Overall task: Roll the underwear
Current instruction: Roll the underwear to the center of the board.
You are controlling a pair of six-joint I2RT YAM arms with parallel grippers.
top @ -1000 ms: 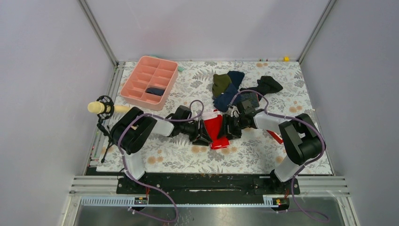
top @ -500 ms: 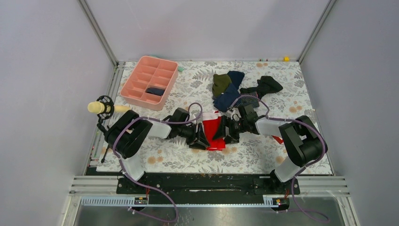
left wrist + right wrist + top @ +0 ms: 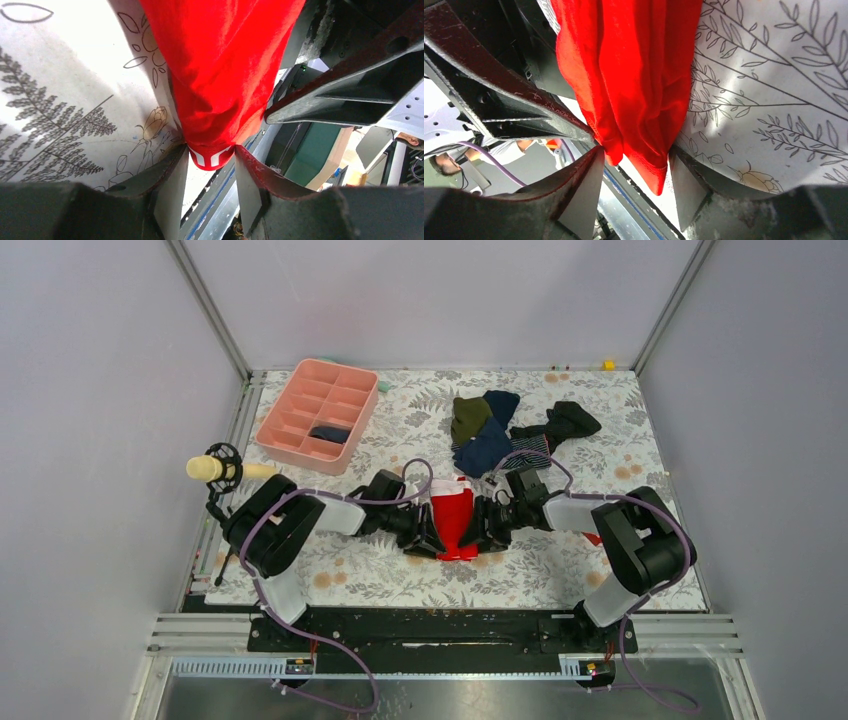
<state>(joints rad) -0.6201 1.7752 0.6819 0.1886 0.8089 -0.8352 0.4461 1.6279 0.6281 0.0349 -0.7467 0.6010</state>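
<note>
The underwear point(image 3: 452, 518) is a bright red cloth lying bunched into a narrow strip at the middle of the table, its white-marked band at the far end. My left gripper point(image 3: 428, 533) presses in from its left and my right gripper point(image 3: 487, 530) from its right. In the left wrist view the underwear point(image 3: 220, 75) hangs between the fingers, and the left gripper point(image 3: 211, 152) is pinched on its white-marked end. In the right wrist view the underwear point(image 3: 634, 80) fills the gap of the right gripper point(image 3: 636, 152), with folds touching both fingers.
A pink compartment tray point(image 3: 283, 405) holding a dark garment point(image 3: 328, 434) stands at the back left. Olive point(image 3: 468, 418), navy point(image 3: 487, 445) and black point(image 3: 565, 422) garments lie behind the underwear. A small red object point(image 3: 592, 536) peeks from under the right arm. A microphone point(image 3: 215, 469) stands at the left edge.
Both grippers have closed in on the underwear from either side. The cloth is about as wide as before, and its near end is still broad.
</note>
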